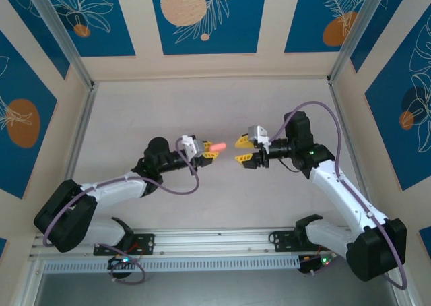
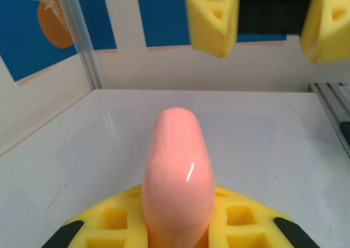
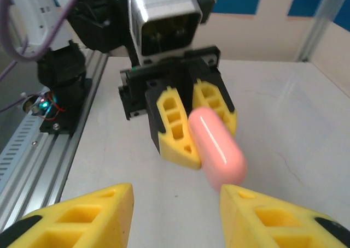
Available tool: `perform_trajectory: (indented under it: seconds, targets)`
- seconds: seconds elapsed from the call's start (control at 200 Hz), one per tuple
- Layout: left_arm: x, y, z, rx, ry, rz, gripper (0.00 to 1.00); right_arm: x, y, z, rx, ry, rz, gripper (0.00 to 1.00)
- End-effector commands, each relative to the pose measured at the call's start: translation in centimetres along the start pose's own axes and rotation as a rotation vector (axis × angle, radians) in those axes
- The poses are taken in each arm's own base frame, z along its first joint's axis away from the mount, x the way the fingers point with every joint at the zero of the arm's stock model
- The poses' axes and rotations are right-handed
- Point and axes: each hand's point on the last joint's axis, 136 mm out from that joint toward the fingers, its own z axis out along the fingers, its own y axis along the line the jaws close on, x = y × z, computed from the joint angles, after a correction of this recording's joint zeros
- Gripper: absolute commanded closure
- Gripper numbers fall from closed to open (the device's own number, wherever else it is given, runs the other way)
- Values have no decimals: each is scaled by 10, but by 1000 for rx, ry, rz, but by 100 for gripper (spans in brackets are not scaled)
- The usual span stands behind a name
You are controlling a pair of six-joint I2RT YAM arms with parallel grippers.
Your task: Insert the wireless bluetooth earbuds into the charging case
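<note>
The charging case (image 1: 217, 146), a smooth salmon-pink capsule, is held above the table at mid-height. My left gripper (image 1: 207, 151) is shut on its rear end, and the free end points toward the right arm. In the left wrist view the case (image 2: 178, 171) rises from between the yellow fingers (image 2: 109, 226). My right gripper (image 1: 241, 150) faces it, open, a short gap away. In the right wrist view its fingertips (image 3: 87, 215) stand apart with nothing between them, and the case (image 3: 219, 147) ends just above the right-hand one. The earbuds are out of view.
A white tabletop (image 1: 215, 110) lies below both arms, walled by blue-and-cream panels. An aluminium rail (image 1: 215, 242) with the arm bases runs along the near edge. Purple cables loop from both wrists.
</note>
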Motion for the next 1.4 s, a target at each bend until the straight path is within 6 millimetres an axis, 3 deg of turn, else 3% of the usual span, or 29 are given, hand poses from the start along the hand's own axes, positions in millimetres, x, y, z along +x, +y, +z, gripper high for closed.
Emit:
perform_trajectory:
  seconds: [0.0, 0.14, 0.28, 0.465, 0.695, 0.965, 1.395]
  targets:
    - [2, 17, 11, -83, 53, -204, 100, 3, -26, -9, 130, -33, 192, 54]
    - [23, 27, 20, -177, 129, -453, 100, 21, -62, -28, 296, -68, 461, 55]
    - [37, 23, 38, -213, 188, -669, 100, 49, -88, -49, 415, -81, 702, 55]
    - [56, 5, 68, -243, 343, -883, 100, 91, -98, -62, 467, -46, 1014, 55]
    - [77, -3, 91, -298, 480, -1072, 100, 110, -99, -84, 521, -138, 1117, 55]
    - [96, -3, 121, -309, 557, -1181, 100, 117, -81, -89, 544, -132, 1122, 55]
    - [128, -10, 145, -309, 644, -1335, 100, 144, -65, -101, 609, -128, 1170, 55]
